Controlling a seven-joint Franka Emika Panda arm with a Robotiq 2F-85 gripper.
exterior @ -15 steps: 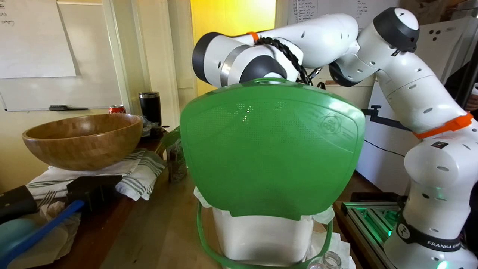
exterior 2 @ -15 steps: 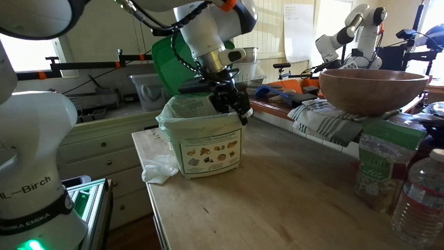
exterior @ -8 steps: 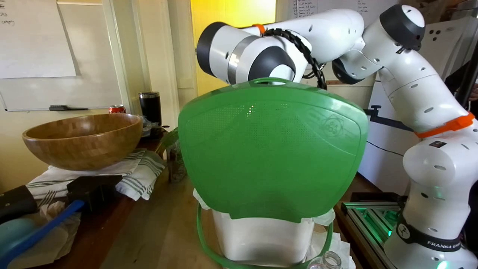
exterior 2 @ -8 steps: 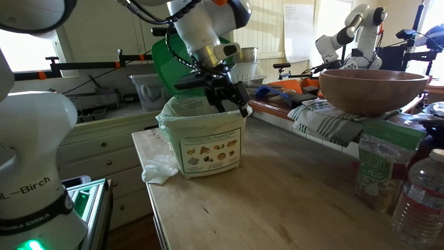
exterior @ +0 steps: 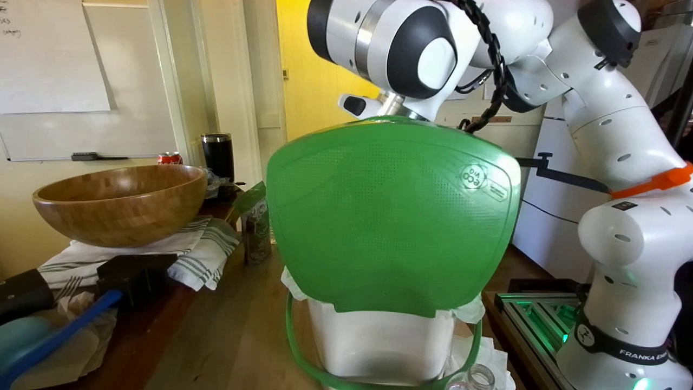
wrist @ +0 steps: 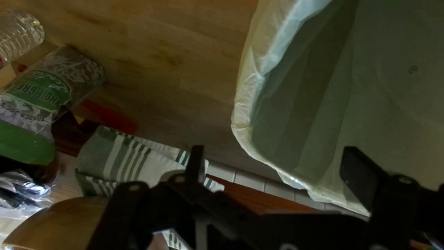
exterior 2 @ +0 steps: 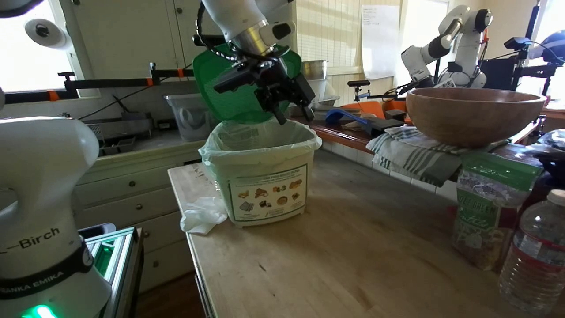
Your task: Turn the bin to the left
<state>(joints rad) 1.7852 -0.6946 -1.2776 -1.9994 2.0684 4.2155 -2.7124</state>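
The bin stands on the wooden counter. Its pale body with a printed label (exterior 2: 269,185) and whitish liner face an exterior view. Its green lid (exterior: 392,216) stands raised on the far side of the opening from the label. The wrist view shows the bin's liner-covered rim (wrist: 242,111) and part of its inside, which looks empty. My gripper (exterior 2: 295,120) is open and empty, above the bin's opening near the rim on the windowsill side. In the wrist view the open fingers (wrist: 274,152) are wide apart, with the right one over the bin. The lid hides the gripper in an exterior view (exterior: 400,124).
A wooden bowl (exterior 2: 474,115) rests on a striped towel (exterior 2: 415,154) on the raised ledge. A green snack bag (exterior 2: 492,212) and a water bottle (exterior 2: 536,251) stand at the counter's right. Crumpled white plastic (exterior 2: 203,215) lies beside the bin near the counter edge.
My gripper has risen from the bin's rim, where its fingers were around or at the edge, to above the opening. The lid has tilted slightly. The bin's body has not visibly moved.
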